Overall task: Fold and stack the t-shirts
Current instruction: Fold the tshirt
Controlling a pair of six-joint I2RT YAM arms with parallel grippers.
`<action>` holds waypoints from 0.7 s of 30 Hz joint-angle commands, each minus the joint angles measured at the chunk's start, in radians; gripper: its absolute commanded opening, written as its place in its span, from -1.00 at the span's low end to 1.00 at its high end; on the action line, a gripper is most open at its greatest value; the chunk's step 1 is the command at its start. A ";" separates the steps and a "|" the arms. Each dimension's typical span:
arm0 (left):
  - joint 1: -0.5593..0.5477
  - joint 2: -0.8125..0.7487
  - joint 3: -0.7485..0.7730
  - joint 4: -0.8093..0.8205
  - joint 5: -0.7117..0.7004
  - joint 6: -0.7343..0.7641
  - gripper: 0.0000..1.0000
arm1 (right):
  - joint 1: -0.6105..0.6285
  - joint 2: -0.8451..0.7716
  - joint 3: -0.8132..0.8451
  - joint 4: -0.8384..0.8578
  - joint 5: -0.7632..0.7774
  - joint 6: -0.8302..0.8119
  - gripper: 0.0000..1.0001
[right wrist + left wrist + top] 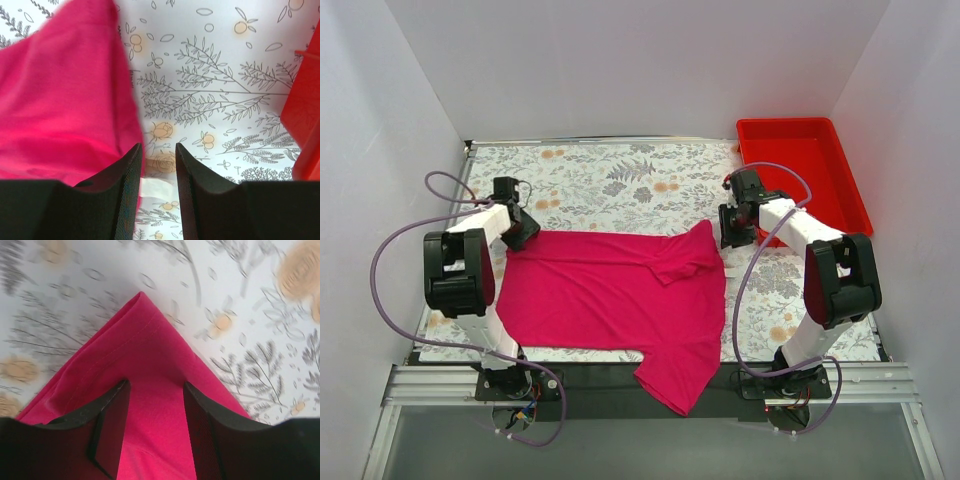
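— Left side?
— My left claw is half open over the t-shirt's far left corner. The t-shirt lies across the desk, one part over the near edge.
— Right?
— My right claw is slightly parted, holding nothing, at the t-shirt's right edge.

Bright, even light is recorded throughout; shadows are faint. In the left wrist view the tablecloth is blurred.
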 commanded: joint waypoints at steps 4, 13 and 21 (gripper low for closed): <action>0.113 -0.015 -0.115 -0.013 -0.022 -0.023 -0.10 | -0.012 0.041 0.045 0.083 -0.027 0.010 -0.32; 0.114 -0.047 -0.124 0.004 0.036 -0.018 -0.05 | -0.014 0.151 0.103 0.198 -0.223 0.001 -0.31; 0.113 -0.040 -0.114 0.005 0.051 -0.011 -0.05 | -0.015 0.201 0.093 0.259 -0.318 -0.017 -0.29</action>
